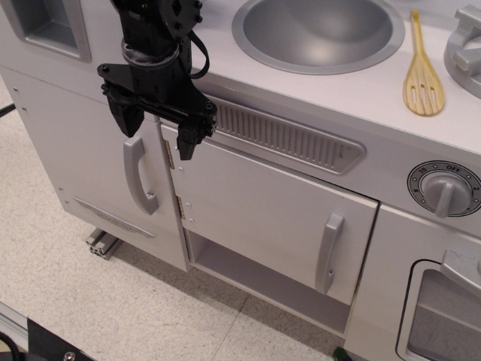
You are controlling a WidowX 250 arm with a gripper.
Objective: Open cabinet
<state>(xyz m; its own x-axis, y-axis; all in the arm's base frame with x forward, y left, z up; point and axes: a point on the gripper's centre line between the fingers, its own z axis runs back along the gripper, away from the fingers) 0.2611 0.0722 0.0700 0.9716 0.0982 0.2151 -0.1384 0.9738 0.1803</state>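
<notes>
- Where the floor (pixel 90 301) meets the unit, the cabinet (pixel 270 218) hangs with its wide white door shut, hinges (pixel 174 180) at the left edge.
- Its short grey handle (pixel 328 252) stands upright (long axis vertical) near the door's right edge.
- The pincer (pixel 155 134) hovers released, holding nothing, above the hinge corner; the handle lies well to its right and lower.
- Farthest, the worktop (pixel 225 68) carries the sink (pixel 319 34) and a wooden spoon (pixel 422 68).
</notes>
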